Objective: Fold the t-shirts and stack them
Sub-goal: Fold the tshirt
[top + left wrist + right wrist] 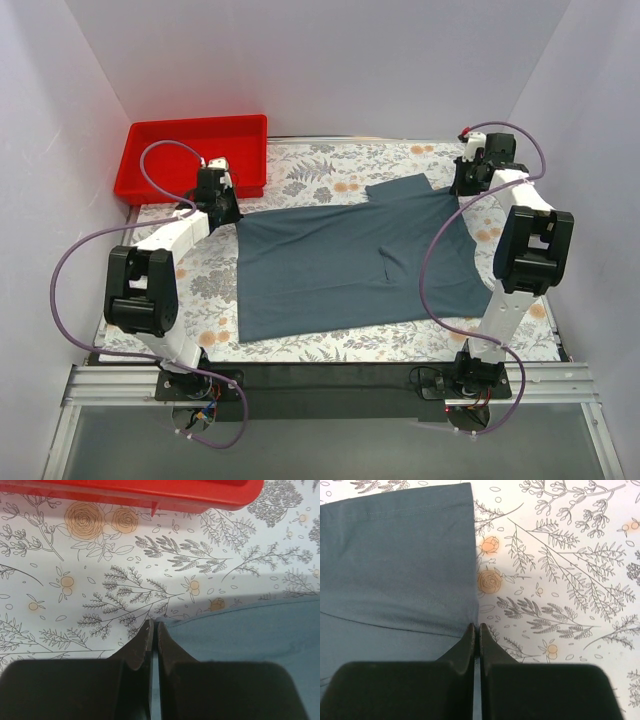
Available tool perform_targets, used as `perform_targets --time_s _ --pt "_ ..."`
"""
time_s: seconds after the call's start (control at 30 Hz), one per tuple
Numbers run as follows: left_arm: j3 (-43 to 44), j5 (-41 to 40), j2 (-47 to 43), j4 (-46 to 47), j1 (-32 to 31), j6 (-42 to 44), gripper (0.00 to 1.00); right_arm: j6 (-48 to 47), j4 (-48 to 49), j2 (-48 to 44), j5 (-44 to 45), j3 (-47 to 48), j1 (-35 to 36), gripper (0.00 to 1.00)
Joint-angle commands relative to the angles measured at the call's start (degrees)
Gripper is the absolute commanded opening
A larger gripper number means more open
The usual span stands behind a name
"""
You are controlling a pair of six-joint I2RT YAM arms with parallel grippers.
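One slate blue-grey t-shirt [350, 262] lies spread flat across the floral table, with a sleeve [400, 187] pointing to the far side. My left gripper [226, 212] is shut on the shirt's far left corner. In the left wrist view the jaws [154, 626] are pressed together with a thin strip of blue cloth [250, 635] between them. My right gripper [464, 185] is shut on the shirt's far right edge. In the right wrist view it [476, 627] pinches the cloth's edge [395, 555]. Both grippers are lifted clear of the table.
A red plastic bin [190, 155] stands at the back left, just beyond the left gripper; its rim shows in the left wrist view [150, 492]. White walls close in the table on three sides. Floral tablecloth [330, 165] shows around the shirt.
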Motion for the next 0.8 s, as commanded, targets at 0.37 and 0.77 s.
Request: perform_targets --time_s 0.37,0.77 --pt "-4.0 -0.5 -10.1 -7.5 0.6 -3.3 0.0 3.7 4.6 -13.7 3.4 -12.5 -1.3 0.01" --pt "-8.2 0.3 -14.8 -13.6 0.6 -6.4 0.0 7.0 9.3 -22.3 7.7 -24.6 -1.9 0.01"
